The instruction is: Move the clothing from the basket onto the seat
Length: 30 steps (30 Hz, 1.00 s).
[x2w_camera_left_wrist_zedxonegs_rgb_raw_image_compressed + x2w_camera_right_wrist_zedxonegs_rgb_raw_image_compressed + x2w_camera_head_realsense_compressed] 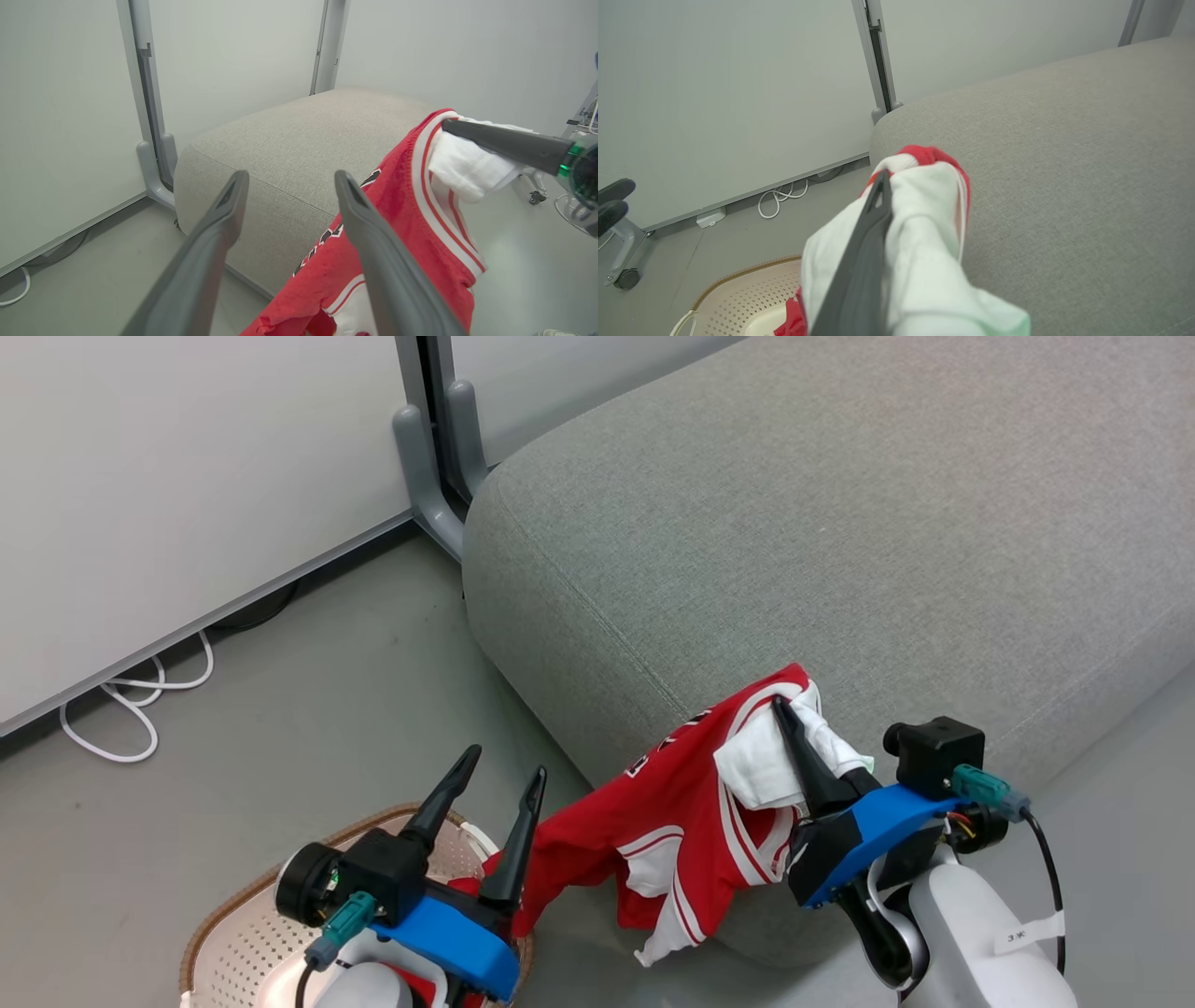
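Right tool (779, 704) is pinched shut on a red-and-white jersey (681, 803), holding it up against the front edge of the grey seat (840, 523). Left tool (507, 763) hovers spread and empty over the basket (308, 845). More red seems to sit inside, half hidden. Nothing is on the seat yet.

Cream perforated plastic basket (238, 947), brown-rimmed: cut by bottom edge, part-hidden behind left gripper (507, 761). Dark lettering on red-and-white sports garment (672, 803): creased, unreadable. Grey fabric seat (840, 523): cropped top, right. One finger of right gripper (883, 179): buried under white cloth.
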### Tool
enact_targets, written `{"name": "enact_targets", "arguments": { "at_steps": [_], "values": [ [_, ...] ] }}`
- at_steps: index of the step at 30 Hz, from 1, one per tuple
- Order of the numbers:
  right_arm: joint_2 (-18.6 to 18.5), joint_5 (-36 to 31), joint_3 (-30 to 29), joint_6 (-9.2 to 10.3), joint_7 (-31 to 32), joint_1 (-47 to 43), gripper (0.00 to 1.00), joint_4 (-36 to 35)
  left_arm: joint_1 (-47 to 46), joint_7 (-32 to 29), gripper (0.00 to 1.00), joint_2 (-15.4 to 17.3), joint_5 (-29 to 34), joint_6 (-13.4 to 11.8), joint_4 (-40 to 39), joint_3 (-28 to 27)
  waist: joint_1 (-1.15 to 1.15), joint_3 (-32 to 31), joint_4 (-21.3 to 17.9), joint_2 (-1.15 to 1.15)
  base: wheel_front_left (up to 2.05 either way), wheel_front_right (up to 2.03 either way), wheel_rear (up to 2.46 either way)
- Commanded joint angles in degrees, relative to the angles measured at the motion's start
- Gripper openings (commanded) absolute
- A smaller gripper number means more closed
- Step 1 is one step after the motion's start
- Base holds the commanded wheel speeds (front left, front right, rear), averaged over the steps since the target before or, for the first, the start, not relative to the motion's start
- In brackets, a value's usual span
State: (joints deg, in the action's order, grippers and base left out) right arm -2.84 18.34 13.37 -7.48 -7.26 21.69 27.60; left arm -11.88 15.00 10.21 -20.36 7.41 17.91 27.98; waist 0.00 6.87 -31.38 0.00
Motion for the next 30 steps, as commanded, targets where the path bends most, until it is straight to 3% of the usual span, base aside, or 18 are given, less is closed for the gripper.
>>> {"name": "enact_targets", "arguments": {
  "at_steps": [1, 14, 21, 30],
  "values": [
    [-0.1, -0.1, 0.2, -0.03, 0.1, 0.2, 0.0, -0.3, -0.3, 0.3, 1.0, 0.1, 0.1, 0.1, -0.2, -0.7, 0.0, 0.1, 0.1, 0.0, 0.0, 0.0, 0.0],
    [-1.2, -3.7, -7.0, -0.03, 9.7, 16.0, 0.0, -5.5, -2.7, 0.3, 1.0, 2.2, 2.4, 0.1, -2.9, -1.4, 0.0, 7.2, 3.7, 0.0, 0.0, 0.0, 0.0],
    [-7.4, -1.4, -12.1, -0.03, 18.2, 27.7, 0.0, -11.0, -7.0, 0.3, 1.0, 5.3, 3.3, 0.1, -5.4, -0.3, 0.0, 15.3, 6.0, 0.0, 0.0, 0.0, 0.0],
    [-16.1, -0.8, -26.6, -0.03, 23.0, 39.8, 0.0, -12.5, -13.0, 0.3, 1.0, 10.5, 4.4, 0.1, -10.4, 0.6, 0.0, 26.5, 9.4, 0.0, 0.0, 0.0, 0.0]
  ]
}}
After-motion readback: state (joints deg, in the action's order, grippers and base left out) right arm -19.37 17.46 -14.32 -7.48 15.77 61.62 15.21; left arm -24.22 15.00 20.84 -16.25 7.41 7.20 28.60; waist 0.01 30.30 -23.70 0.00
